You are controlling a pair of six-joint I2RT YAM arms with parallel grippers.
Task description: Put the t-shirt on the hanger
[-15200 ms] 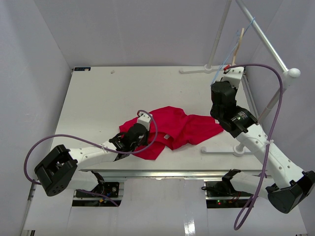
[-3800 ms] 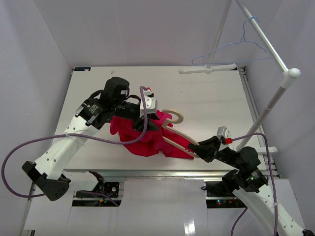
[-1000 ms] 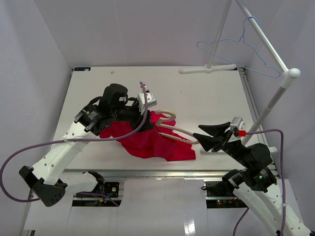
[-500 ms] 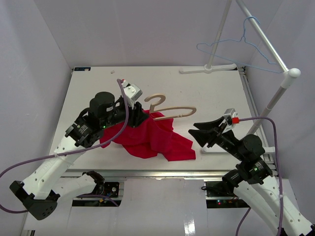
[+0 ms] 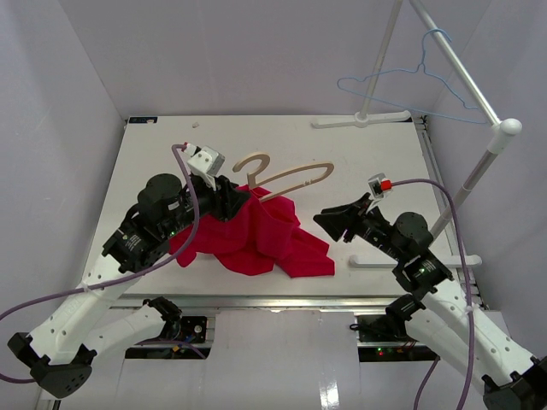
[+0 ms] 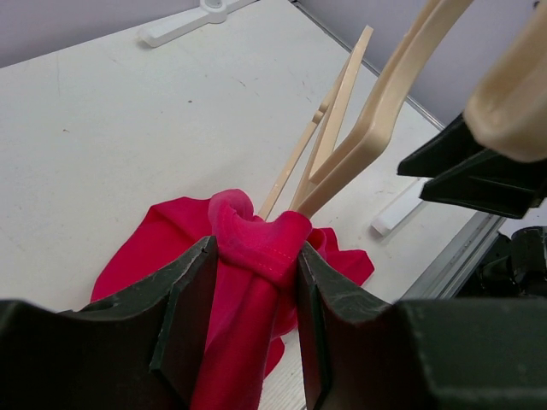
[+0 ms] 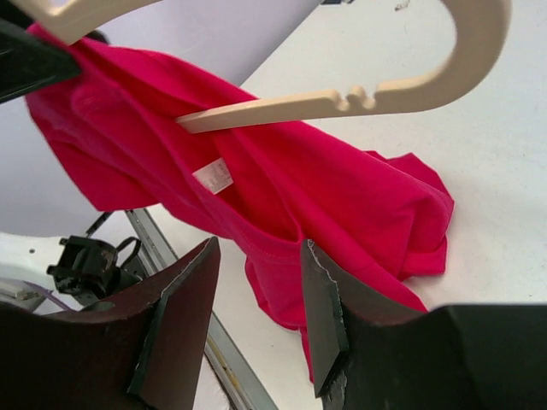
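My left gripper (image 5: 232, 201) is shut on a bunched fold of the red t-shirt (image 5: 256, 235) and holds it up off the table; the rest drapes down onto the table. The tan wooden hanger (image 5: 291, 178) sticks out of the cloth at the grip, hook up and arm pointing right. The left wrist view shows the jaws (image 6: 255, 256) pinching the t-shirt (image 6: 162, 248), with the hanger (image 6: 376, 128) rising from the fold. My right gripper (image 5: 329, 224) is open and empty, just right of the shirt. Its wrist view (image 7: 258, 256) shows the t-shirt (image 7: 342, 188), its white tag (image 7: 214, 176) and the hanger (image 7: 367, 101).
A metal clothes rail (image 5: 461, 73) slopes over the back right corner, with a thin light-blue wire hanger (image 5: 402, 81) on it. Its white feet lie at the back (image 5: 363, 120) and front right (image 5: 410, 262). White walls enclose the table.
My left gripper has raised the shirt and hanger. My right gripper, earlier holding the hanger's end, is now open and has moved down and left.
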